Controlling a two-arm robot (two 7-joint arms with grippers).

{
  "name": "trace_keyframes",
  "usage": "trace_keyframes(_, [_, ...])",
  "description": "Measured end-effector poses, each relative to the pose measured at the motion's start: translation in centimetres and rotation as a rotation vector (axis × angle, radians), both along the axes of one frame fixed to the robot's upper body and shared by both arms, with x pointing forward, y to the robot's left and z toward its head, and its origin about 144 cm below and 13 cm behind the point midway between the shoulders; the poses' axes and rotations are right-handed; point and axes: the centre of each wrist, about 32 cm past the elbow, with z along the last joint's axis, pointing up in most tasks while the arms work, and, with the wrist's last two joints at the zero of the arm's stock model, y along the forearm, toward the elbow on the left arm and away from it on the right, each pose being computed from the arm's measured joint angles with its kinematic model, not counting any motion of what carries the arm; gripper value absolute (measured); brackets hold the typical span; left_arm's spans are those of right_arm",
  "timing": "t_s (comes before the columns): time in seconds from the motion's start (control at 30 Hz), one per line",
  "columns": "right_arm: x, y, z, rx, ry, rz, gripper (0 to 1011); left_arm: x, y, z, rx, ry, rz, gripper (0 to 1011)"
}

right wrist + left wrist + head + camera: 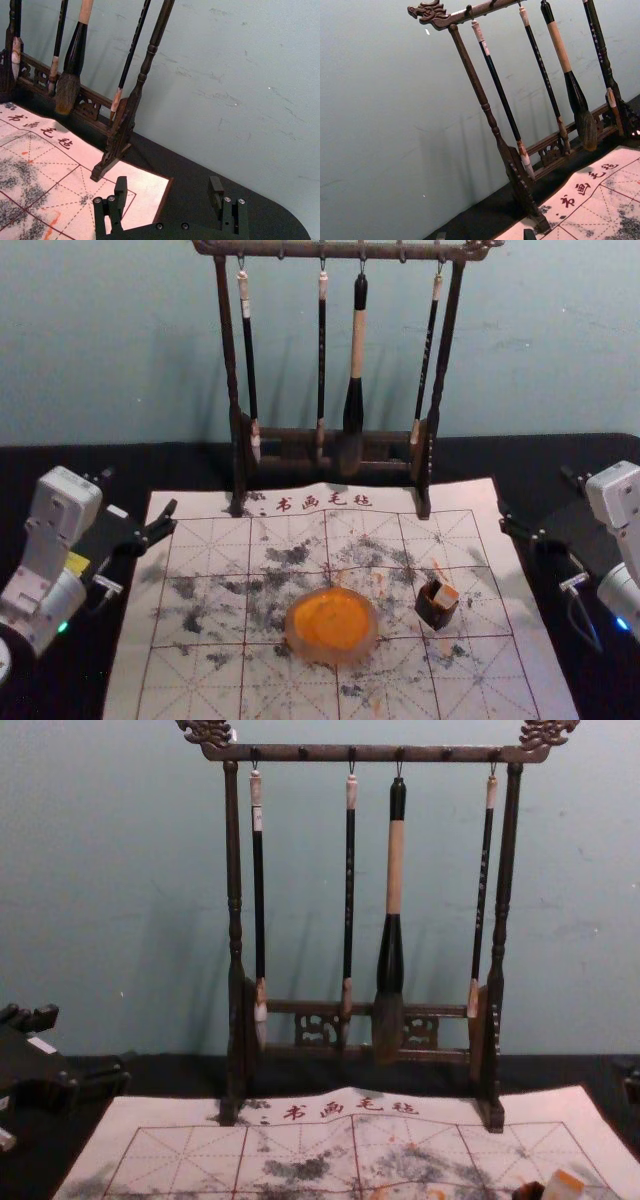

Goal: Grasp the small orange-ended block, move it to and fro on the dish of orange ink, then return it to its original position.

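Currently, head view shows the ink dish and R wrist view the brush rack's foot up close, w/ the small block, orange end up, tilted in a dark holder R of dish, L gripper & R gripper open on opp. sides of mat.

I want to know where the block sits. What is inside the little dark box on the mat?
Out of the dark box pokes the orange-ended block. The box's walls hide the block's lower end and the bottom of the box.
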Motion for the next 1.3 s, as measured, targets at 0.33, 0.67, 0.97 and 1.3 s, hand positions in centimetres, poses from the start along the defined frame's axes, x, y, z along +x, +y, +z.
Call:
trace_keyframes(0.33, [0.0,0.0,0.0,0.000,0.000,0.000,1000,0.0,0.0,0.0,0.000,0.000,0.000,1001])
trace_keyframes(0.67, [0.0,0.0,0.0,0.000,0.000,0.000,1000,0.0,0.0,0.0,0.000,0.000,0.000,1001])
trace_keyframes(0.97, [-0.1,-0.7,0.5,0.020,-0.013,0.037,1000,0.0,0.0,0.0,0.000,0.000,0.000,1001])
trace_keyframes(1.3, [-2.4,-1.3,1.7,0.054,-0.026,0.133,1000,0.0,0.0,0.0,0.000,0.000,0.000,1001])
